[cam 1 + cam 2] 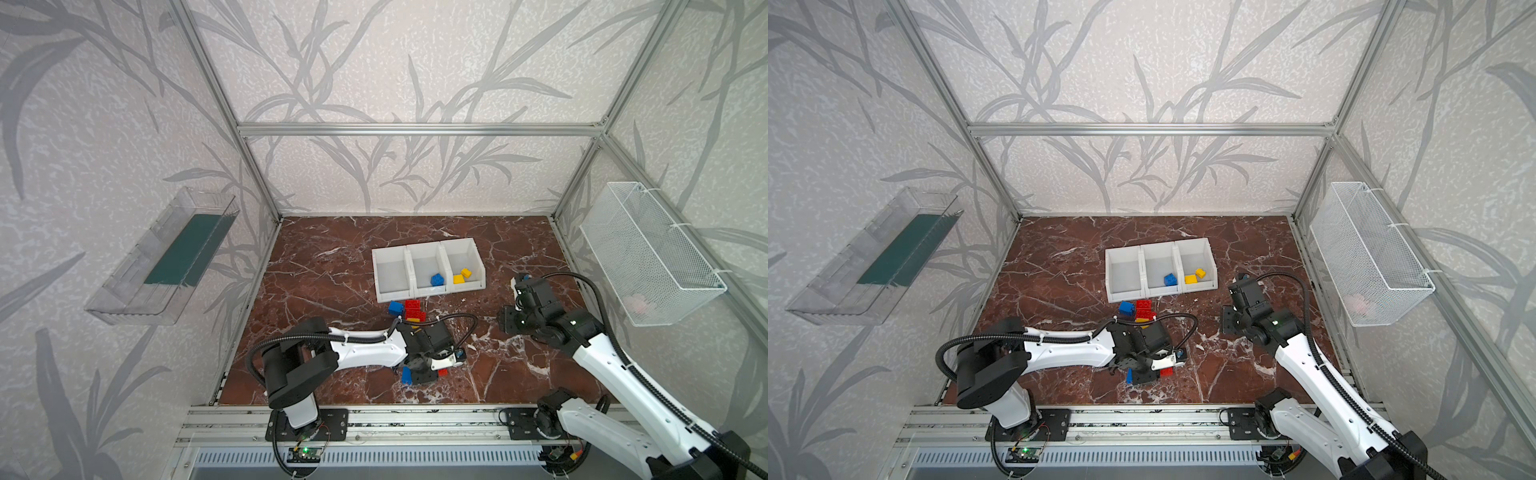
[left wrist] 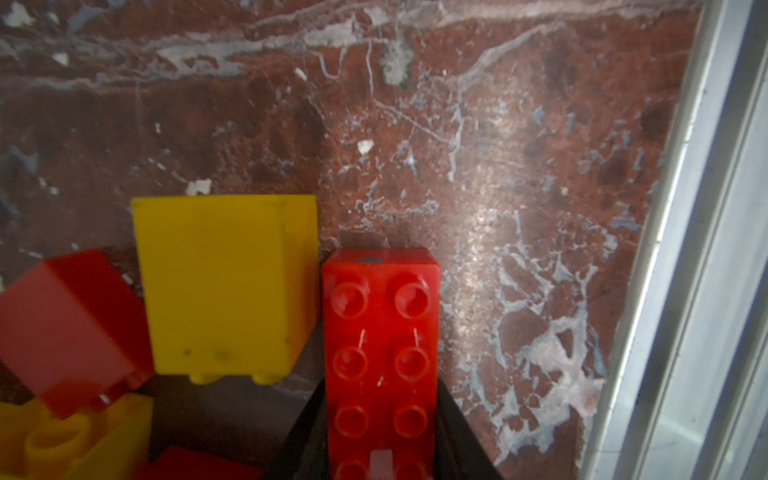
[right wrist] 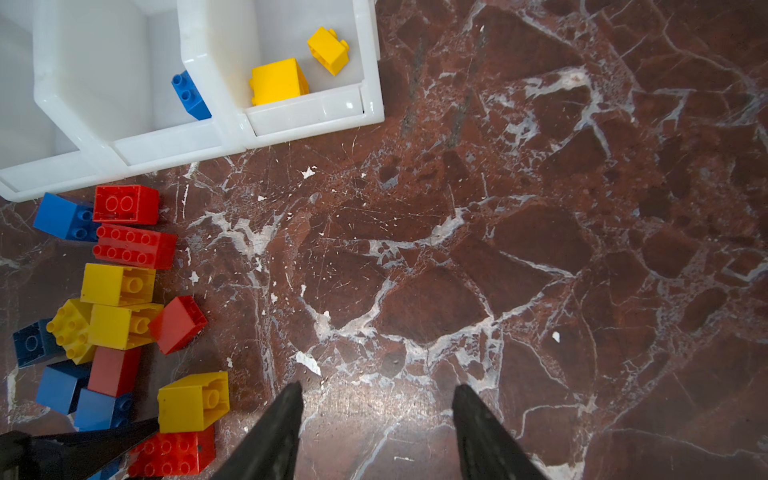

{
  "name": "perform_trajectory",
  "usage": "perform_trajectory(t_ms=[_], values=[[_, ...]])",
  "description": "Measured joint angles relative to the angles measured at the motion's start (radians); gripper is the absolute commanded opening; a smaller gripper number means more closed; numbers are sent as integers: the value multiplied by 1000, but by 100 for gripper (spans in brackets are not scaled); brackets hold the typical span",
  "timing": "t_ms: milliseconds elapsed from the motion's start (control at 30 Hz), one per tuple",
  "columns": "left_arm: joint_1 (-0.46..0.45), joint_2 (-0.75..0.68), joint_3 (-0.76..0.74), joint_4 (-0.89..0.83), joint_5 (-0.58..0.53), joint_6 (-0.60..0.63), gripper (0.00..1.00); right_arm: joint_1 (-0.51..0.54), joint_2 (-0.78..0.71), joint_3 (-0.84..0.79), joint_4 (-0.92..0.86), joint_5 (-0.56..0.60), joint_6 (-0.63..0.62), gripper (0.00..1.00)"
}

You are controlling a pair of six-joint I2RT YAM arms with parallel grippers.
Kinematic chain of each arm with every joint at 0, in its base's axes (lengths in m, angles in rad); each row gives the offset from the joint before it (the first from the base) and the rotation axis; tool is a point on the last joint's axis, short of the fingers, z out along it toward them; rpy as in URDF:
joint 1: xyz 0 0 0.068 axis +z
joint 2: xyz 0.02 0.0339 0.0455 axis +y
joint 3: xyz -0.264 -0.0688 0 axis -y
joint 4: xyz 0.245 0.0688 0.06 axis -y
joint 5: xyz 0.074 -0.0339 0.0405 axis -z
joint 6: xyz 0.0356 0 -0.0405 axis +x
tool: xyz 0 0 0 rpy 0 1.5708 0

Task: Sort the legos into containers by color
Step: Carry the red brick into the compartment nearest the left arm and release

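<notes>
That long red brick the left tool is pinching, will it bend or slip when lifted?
Probably stays rigid: the long red brick looks like hard moulded plastic. Its glossy sides might slip or pivot, since the left tool pinches it toward one end.

walls: grey leaf-pattern wallpaper (image 1: 374,62) | frame: aluminium profile (image 1: 415,129) | floor: red-brown marble (image 1: 324,266) | left wall: clear tray (image 1: 124,307) | right wall: white mesh basket (image 1: 648,249)
</notes>
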Motion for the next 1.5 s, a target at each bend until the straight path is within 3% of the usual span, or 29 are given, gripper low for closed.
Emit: perform_trajectory(t_ms=[200,400,667,867,1033,1200,1367,1500], values=[[10,-16,0,36,-14,-44,27,-3,-2,0,-3,0,0,59],[73,-143,-2,102,-60,-112,25,-9,-2,0,-7,0,-1,59],[351,-275,0,232,-116,-198,25,-13,-2,5,-11,0,-5,58],[534,-178,69,229,-195,-273,25,-13,-1,5,-11,-2,-5,58],[584,-83,124,222,-227,-321,25,-13,-1,5,-11,-4,-5,58],[600,-15,163,210,-244,-354,32,-13,-1,5,-11,-11,-5,58],[604,0,166,206,-253,-381,51,-13,-1,5,-11,-12,-4,58],[604,0,166,206,-260,-399,57,-13,1,4,-6,-19,-4,59]])
